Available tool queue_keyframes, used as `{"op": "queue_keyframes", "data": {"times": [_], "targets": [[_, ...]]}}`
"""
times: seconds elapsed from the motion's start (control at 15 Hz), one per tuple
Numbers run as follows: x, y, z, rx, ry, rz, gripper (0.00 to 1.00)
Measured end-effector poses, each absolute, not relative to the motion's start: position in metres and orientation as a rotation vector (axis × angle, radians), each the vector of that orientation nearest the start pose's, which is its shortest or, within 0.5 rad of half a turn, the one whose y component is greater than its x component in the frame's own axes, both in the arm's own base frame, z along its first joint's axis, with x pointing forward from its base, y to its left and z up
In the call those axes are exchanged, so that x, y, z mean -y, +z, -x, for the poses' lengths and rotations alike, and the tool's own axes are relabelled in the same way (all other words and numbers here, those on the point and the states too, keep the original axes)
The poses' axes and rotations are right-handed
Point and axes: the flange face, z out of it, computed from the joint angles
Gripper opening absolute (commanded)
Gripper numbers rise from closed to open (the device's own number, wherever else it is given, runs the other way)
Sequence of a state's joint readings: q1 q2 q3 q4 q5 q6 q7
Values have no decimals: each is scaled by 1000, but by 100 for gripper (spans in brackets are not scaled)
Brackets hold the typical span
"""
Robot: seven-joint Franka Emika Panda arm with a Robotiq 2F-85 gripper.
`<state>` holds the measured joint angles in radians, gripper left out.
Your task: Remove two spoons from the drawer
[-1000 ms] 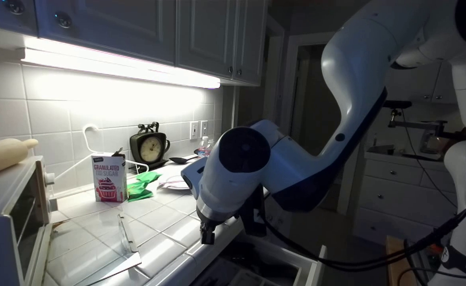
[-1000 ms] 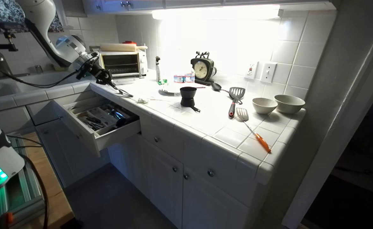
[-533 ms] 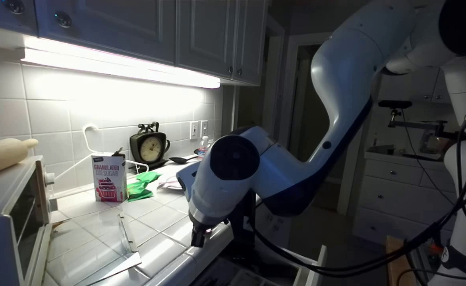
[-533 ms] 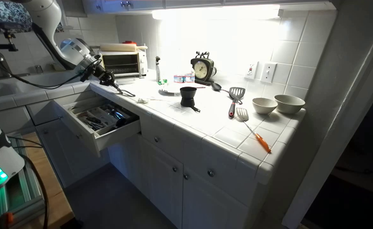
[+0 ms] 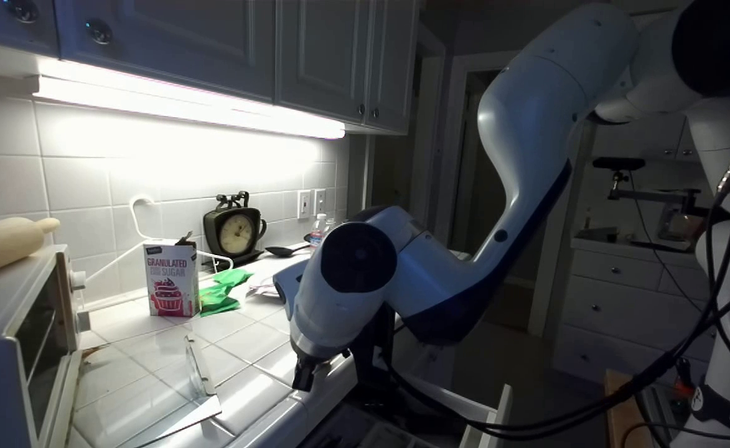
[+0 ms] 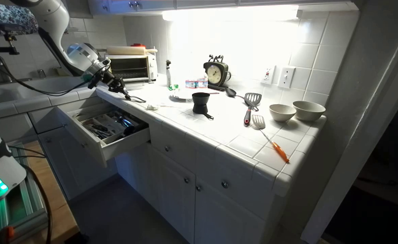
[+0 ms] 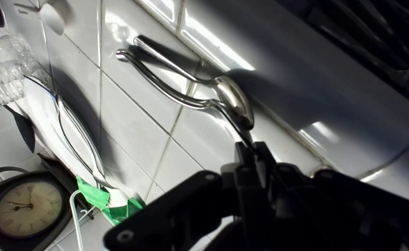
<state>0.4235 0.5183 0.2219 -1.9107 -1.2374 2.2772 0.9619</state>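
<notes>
**Jaws hold silver spoon (image 7: 192,102) by its bowl near pulled-out drawer (image 6: 127,144)**

Stretching ahead of the jaws in the wrist view, the spoon shows a bright, curving handle, its bowl turned edge-on. A second spoon (image 7: 230,94) lies just beside it, rounded bowl gleaming near the jaws; whether the two touch cannot be made out. Below the jaws, in an exterior view, the white drawer stands out past the counter's (image 7: 204,137) edge, its dark inside fitted with a pale, divided tray (image 6: 112,126) of jumbled cutlery (image 6: 99,128).

The gripper's (image 7: 255,151) black jaws stand nearly together, pinching the tip of one bowl between them; the second spoon is outside their hold.

Under the jaws run glossy, square white tiles with thin grout lines. Well apart from the jaws are a dark-cased clock (image 7: 28,208) with a round, pale face, a crumpled green wrapper (image 7: 94,194) and, in an exterior view, an upright cardboard sugar box (image 5: 172,280).
</notes>
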Motion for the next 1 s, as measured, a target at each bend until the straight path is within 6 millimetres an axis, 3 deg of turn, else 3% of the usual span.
{"op": "queue_keyframes", "data": {"times": [1.0], "targets": [[-354,226,-518,-543,718,-2428,2]]}}
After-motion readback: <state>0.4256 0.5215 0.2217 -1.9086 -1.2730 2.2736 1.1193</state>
